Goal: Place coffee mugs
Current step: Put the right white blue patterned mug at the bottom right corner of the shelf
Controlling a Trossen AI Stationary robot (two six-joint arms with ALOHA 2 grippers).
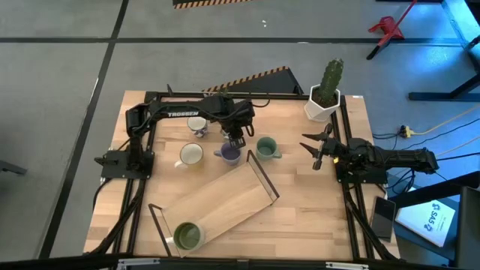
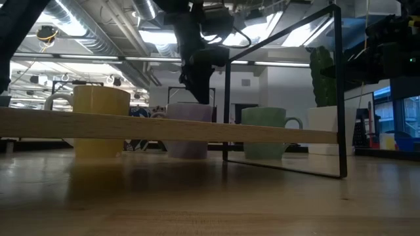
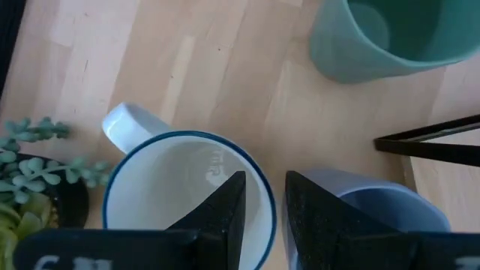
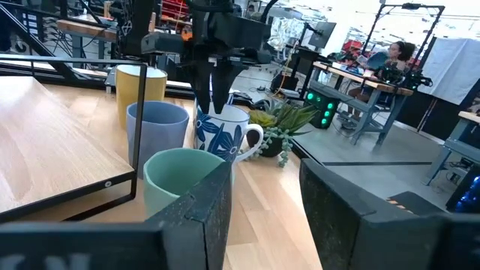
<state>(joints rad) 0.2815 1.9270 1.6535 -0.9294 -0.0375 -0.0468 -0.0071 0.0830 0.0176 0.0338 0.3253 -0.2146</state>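
Lavender mug (image 1: pixel 229 155) rim about to be pinched by left end effector (image 1: pixel 235 142) (right end effector (image 1: pixel 316 148) open, idle).

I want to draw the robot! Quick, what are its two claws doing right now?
Left gripper: about to close on the rim of the lavender mug.
Right gripper: open, holding nothing, waiting at the table's right side.

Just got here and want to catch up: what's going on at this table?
The robot is putting mugs onto a wooden tray. The left gripper is at the rim of the lavender mug, beside a white mug with blue flowers and a teal mug. It hasn't lifted it yet. An olive mug already sits on the tray. The right gripper waits open near the cactus pot.
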